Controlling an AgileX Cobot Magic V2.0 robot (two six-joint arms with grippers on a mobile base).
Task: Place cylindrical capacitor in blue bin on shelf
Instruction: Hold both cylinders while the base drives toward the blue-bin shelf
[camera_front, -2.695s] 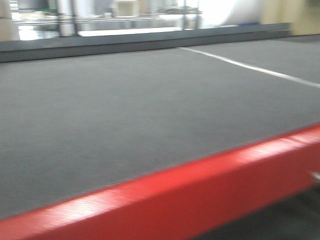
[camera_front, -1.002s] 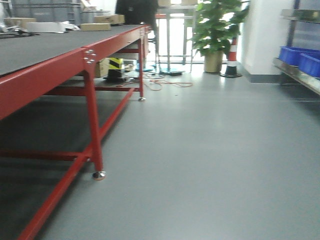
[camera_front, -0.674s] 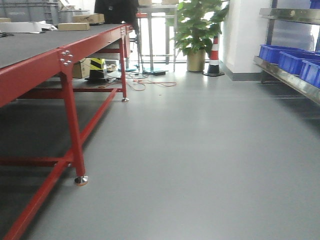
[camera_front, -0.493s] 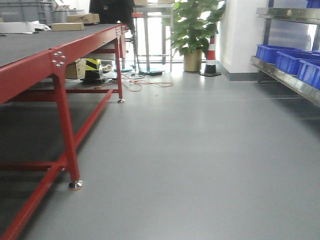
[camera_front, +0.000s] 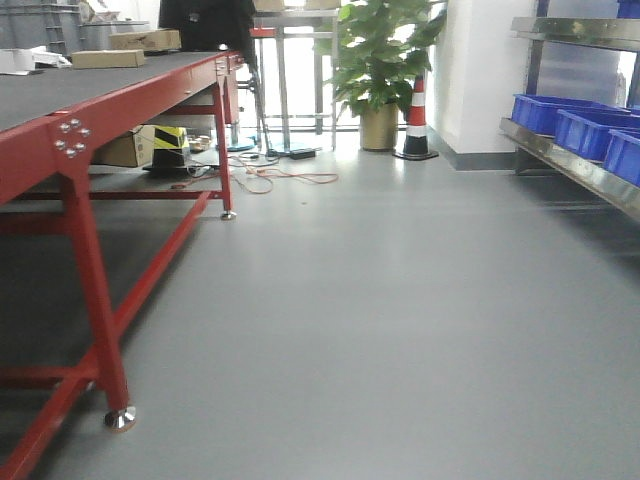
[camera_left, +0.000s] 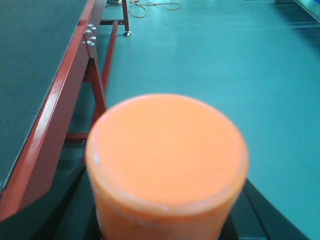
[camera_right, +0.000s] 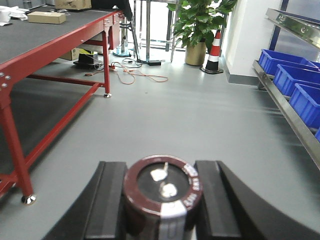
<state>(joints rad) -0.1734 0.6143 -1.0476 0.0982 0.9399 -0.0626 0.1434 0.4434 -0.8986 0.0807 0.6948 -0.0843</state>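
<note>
Barely above the top of the red table (camera_front: 130, 100), the front camera looks along the aisle beside it. The shelf (camera_front: 575, 165) with blue bins (camera_front: 545, 110) runs across the aisle from the table, and a potted plant (camera_front: 375, 60) stands beyond its far end. The right wrist camera faces the same way from higher up, over the cylindrical capacitor (camera_right: 162, 190) close in the right gripper (camera_right: 162, 205), sharing all four. The left wrist camera tilts down beside the table's rail, with a blurred orange cylinder (camera_left: 167, 160) filling its foreground.

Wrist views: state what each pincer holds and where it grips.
Right pincer clamps the cylindrical capacitor by its side walls, terminal end facing the camera. Left pincer holds an orange cylinder around its lower sides.
</note>
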